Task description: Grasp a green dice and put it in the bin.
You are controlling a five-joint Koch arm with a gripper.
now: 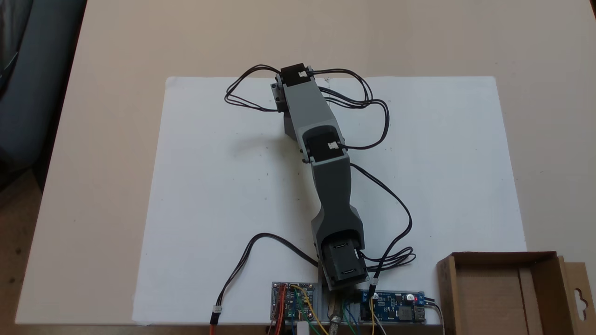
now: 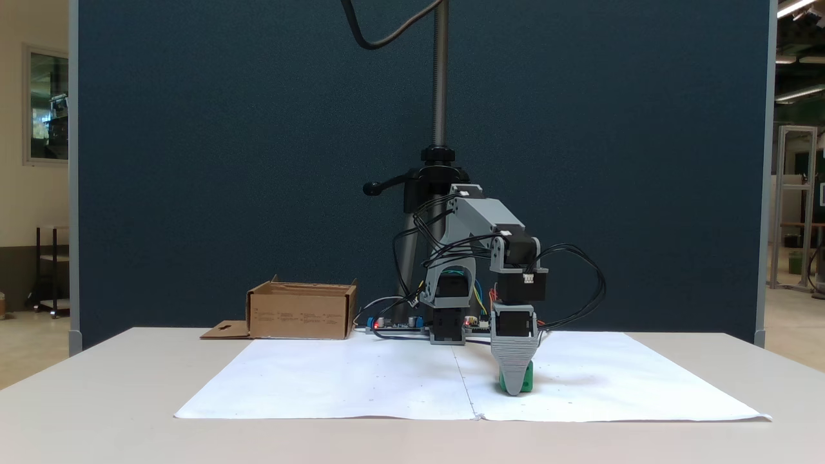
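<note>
In a fixed view from the table's front, my gripper points straight down with its tip at the white paper. The green dice sits on the paper right behind the grey front finger, which covers most of it; green peeks out on both sides. The two jaws stand one behind the other, so the gap between them is hidden. Seen from above, the arm stretches over the paper and its wrist covers whatever lies below. The bin is a brown cardboard box, open at the top, beside the arm's base.
A white paper sheet covers the middle of the beige table. Circuit boards and loose black cables lie near the base. A camera stand pole rises behind the arm. The bin's flap sticks out sideways.
</note>
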